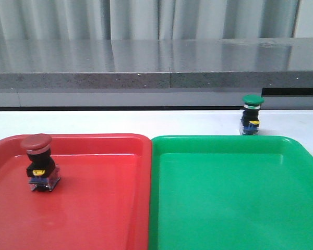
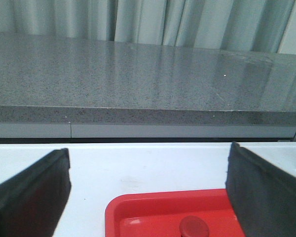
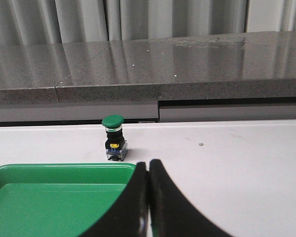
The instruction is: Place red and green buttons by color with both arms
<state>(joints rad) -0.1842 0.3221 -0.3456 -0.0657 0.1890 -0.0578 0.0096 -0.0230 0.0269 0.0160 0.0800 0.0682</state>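
The red button [image 1: 39,162] stands upright inside the red tray [image 1: 104,208], near its far left corner. In the left wrist view its dark red cap [image 2: 194,227] shows low down, below and between my open left fingers [image 2: 32,192]. My left gripper [image 2: 148,190] is open and empty above that tray corner. The green button [image 1: 251,114] stands upright on the white table just beyond the green tray [image 1: 235,208]. In the right wrist view the green button [image 3: 114,137] stands beyond my right gripper [image 3: 148,165], which is shut and empty over the tray's far right corner.
A grey stone ledge [image 1: 156,65] runs across the back, with pale curtains behind it. The two trays sit side by side on the white table [image 1: 120,121]. Neither arm shows in the front view.
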